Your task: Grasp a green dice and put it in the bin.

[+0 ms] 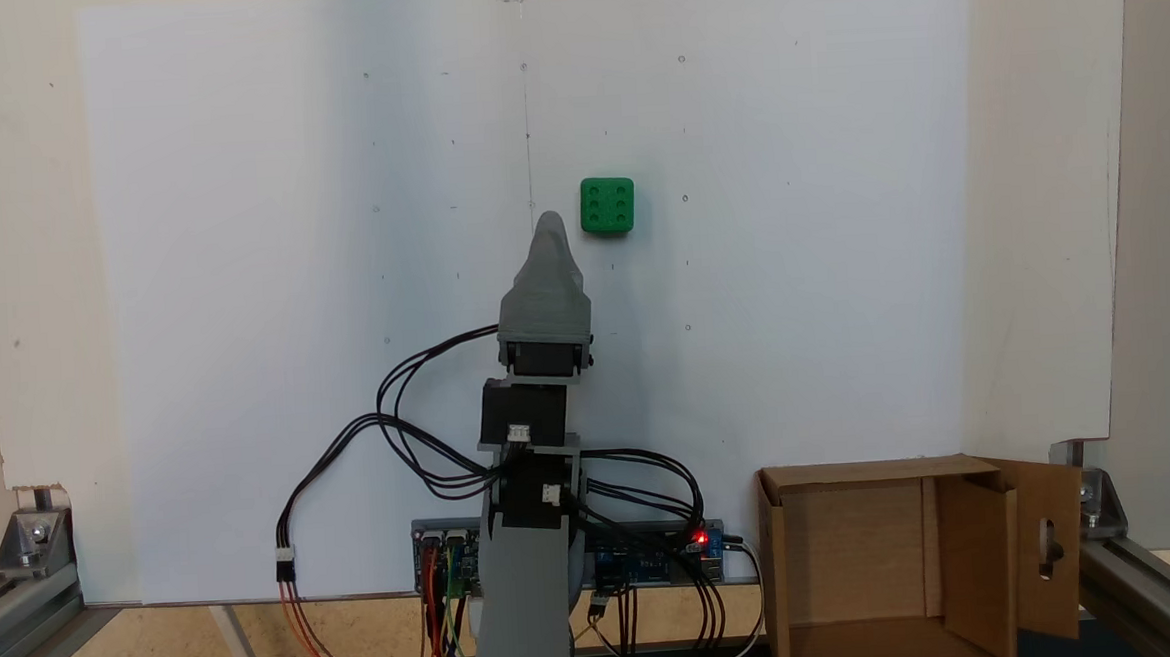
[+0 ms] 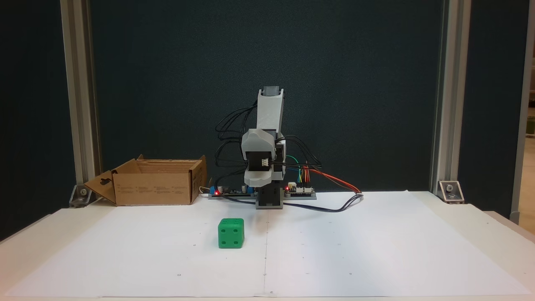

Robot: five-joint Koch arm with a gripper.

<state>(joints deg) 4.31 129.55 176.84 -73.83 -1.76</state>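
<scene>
The green dice [image 1: 607, 206] lies on the white paper with its six-pip face up, a little to the right of and beyond the tip of my gripper [image 1: 549, 222], with a gap between them. In a fixed view the dice [image 2: 230, 233] sits in front of the arm, slightly left. The gripper [image 2: 260, 180] points toward that camera, low over the arm's base, and holds nothing. Its two grey jaws show there, one above the other, parted. The bin [image 1: 772, 559], an open brown cardboard box with a slotted flap, stands at the lower right, beside the arm's base; the bin [image 2: 152, 188] is back left there.
Circuit boards [image 1: 657, 555] with a red light and loose cables [image 1: 351, 451] surround the arm's base. Aluminium frame posts [image 2: 79, 104] stand at the table's corners. White paper [image 1: 242, 286] covers the work area.
</scene>
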